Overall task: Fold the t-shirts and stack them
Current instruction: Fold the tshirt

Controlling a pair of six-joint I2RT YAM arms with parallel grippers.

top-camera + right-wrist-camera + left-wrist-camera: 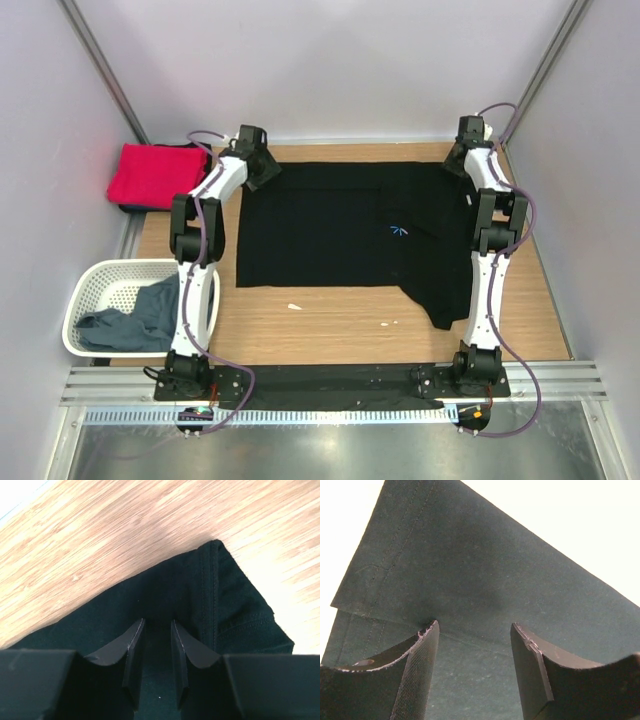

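Ideally, both far corners of the black t-shirt (340, 225) get pinched evenly before folding. Left pincer (475, 630): jaws apart, with the hemmed corner lying directly beneath and ahead. Right pincer (158, 625): jaws nearly together over the seamed corner; whether they clamp cloth is unclear.

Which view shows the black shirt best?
Top external: the whole black shirt lies spread on the table, with its starburst mark visible. Left wrist shows only a stitched corner beyond the open left gripper; right wrist shows only a seamed corner at the right gripper.
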